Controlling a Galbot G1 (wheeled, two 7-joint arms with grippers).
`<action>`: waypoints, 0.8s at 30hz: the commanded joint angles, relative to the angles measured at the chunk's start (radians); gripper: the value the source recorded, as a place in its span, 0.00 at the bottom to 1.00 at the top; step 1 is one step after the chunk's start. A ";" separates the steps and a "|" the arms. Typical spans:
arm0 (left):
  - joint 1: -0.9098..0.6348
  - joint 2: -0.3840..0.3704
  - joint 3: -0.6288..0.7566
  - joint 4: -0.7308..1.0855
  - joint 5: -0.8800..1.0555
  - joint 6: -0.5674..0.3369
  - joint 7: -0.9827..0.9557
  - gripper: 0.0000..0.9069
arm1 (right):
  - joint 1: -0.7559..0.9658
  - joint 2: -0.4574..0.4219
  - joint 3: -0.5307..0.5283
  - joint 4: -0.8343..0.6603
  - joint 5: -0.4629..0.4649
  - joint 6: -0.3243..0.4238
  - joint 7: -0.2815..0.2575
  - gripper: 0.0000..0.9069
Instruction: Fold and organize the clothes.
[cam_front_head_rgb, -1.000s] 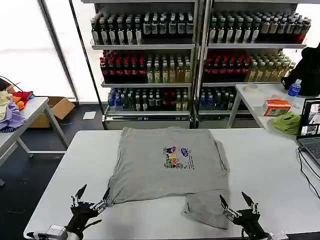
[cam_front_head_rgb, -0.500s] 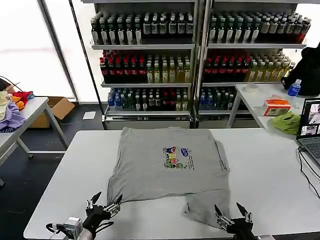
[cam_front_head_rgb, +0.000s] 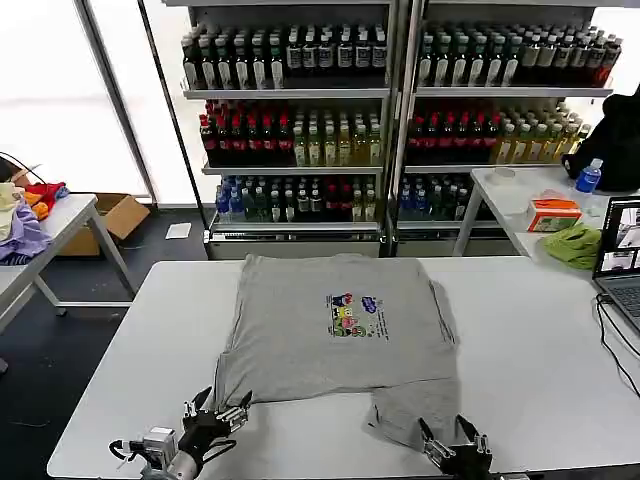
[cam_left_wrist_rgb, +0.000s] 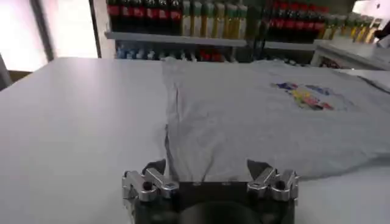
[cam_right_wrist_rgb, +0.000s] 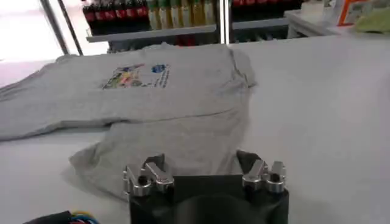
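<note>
Lying mid-worktop: light grey short-sleeved cotton T-shirt, print up, one sleeve trailing toward the near edge; hovering there gaping, empty: left gripper, right gripper; folding barely begun.

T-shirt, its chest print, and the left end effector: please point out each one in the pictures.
T-shirt (cam_front_head_rgb: 300, 340): head view, plain grey front below the print.
Chest print (cam_front_head_rgb: 355, 315): head view, middle of the multicoloured print.
Left end effector (cam_front_head_rgb: 217, 408): head view, midway between its open fingertips, at the shirt's near left corner.
</note>
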 joint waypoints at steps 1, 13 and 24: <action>-0.013 -0.014 0.007 0.050 -0.001 -0.009 0.021 0.00 | -0.002 0.004 -0.018 -0.017 0.025 -0.010 0.006 0.00; -0.015 -0.027 0.027 0.040 0.010 -0.059 0.026 0.00 | 0.000 -0.012 -0.010 -0.010 0.022 0.079 -0.086 0.00; 0.036 -0.025 -0.005 -0.071 0.003 -0.054 0.012 0.00 | -0.078 -0.055 0.036 0.046 0.026 0.231 -0.240 0.00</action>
